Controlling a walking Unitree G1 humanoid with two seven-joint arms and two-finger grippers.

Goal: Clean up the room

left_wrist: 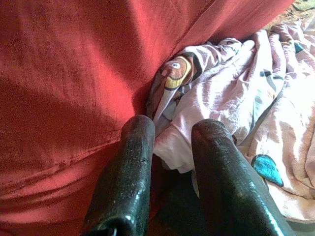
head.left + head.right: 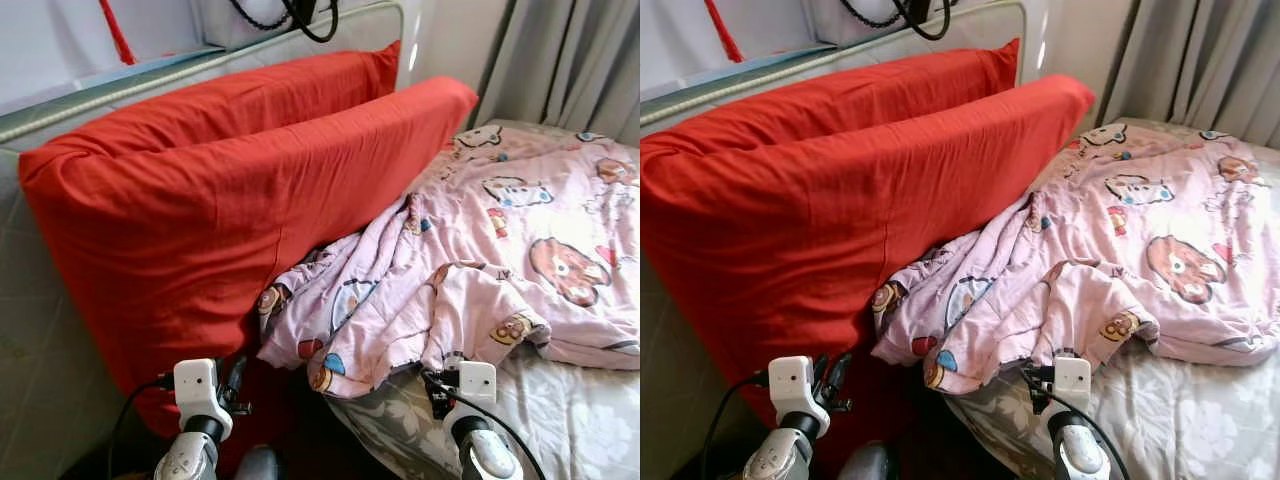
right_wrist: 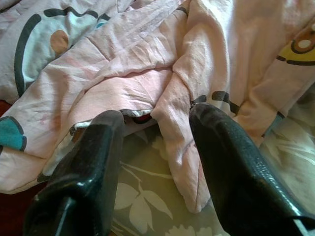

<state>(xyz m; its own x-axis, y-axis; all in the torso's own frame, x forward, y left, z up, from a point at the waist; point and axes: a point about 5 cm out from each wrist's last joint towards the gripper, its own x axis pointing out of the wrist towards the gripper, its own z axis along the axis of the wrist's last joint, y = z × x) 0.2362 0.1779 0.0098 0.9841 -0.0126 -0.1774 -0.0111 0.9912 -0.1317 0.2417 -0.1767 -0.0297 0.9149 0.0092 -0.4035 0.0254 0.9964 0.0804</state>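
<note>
right gripper (image 3: 157, 132) spread wide, empty, at the rumpled near hem of pink quilt (image 2: 520, 230), hem fold lying just ahead between the fingers | left gripper (image 1: 172, 142) parted, empty, quilt corner just ahead, red pillow (image 2: 200, 200) alongside | quilt running away ahead-right | right nearer | far edge in view

- A padded grey headboard (image 2: 40, 330) runs from nine toward twelve o'clock.
- Grey curtains (image 2: 570, 60) hang at one o'clock.
- Floral grey sheet (image 2: 570, 410) covers the mattress at five o'clock.
</note>
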